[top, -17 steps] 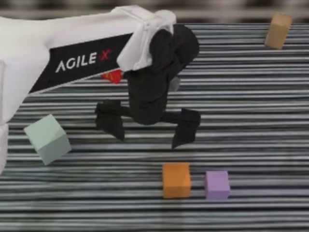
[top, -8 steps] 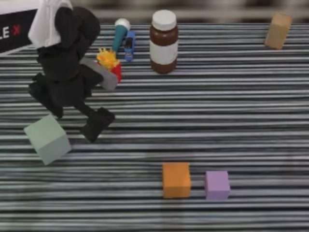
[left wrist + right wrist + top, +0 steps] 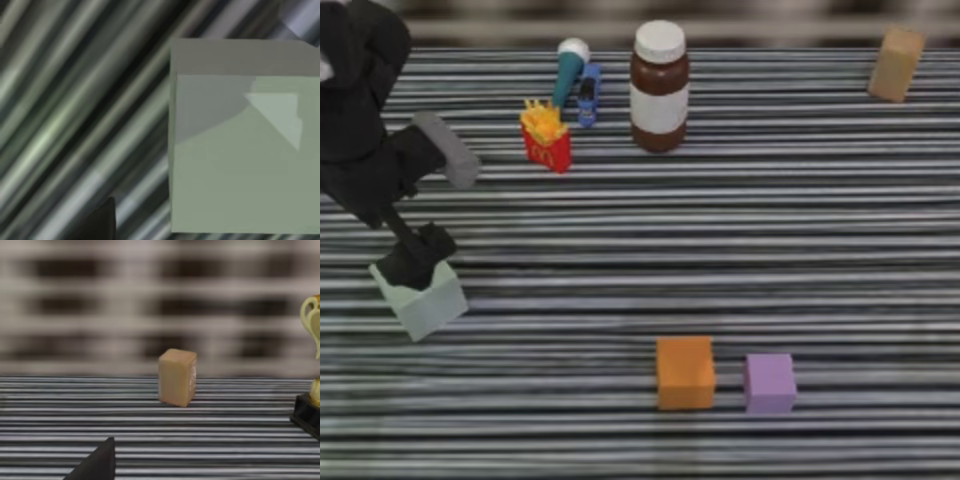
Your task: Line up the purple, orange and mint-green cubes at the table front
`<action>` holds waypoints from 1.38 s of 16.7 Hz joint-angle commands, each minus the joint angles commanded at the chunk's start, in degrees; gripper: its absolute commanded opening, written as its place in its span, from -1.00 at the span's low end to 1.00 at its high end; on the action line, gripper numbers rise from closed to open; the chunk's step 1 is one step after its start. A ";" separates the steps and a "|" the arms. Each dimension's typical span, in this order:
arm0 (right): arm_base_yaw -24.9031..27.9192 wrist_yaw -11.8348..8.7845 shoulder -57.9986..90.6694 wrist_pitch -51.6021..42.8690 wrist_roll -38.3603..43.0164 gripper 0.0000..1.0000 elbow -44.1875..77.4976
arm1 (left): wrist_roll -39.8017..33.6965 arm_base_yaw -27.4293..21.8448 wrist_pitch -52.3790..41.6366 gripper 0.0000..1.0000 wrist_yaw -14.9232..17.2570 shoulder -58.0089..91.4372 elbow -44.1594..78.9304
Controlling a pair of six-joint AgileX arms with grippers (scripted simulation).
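the mint-green cube [image 3: 420, 297] sits near the left edge of the striped table [image 3: 820, 250], turned askew to the stripes. the orange cube [image 3: 685, 372] and the purple cube [image 3: 769, 383] are already set side by side near the table front, close but apart, well away from the mint-green one.

the left gripper [image 3: 405, 210] is held over the mint-green cube with its jaws spread wide, one black finger [image 3: 415, 255] overlapping the cube's far top corner; nothing is gripped. in the left wrist view the cube [image 3: 245, 150] fills much of the picture. the right gripper is not seen from above; whether its jaws are open cannot be told.

the cube is judged stiff, matte and light, unlikely to slip or crush. being the largest, it calls for a wide opening, and two opposite flat faces should be taken squarely, matched to its skewed angle.

one container is seen: a brown jar [image 3: 658, 88] with a white lid, closed, its contents hidden.
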 joint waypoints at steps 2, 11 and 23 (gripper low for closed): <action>0.00 0.00 0.00 0.00 0.00 1.00 0.00 | 0.23 0.14 0.04 1.00 0.01 -0.07 -0.04; 0.00 0.00 0.00 0.00 0.00 1.00 0.00 | 0.23 0.10 8.76 1.00 0.03 3.83 -4.78; 0.00 0.00 0.00 0.00 0.00 1.00 0.00 | 0.45 0.24 18.68 0.55 0.06 8.17 -10.44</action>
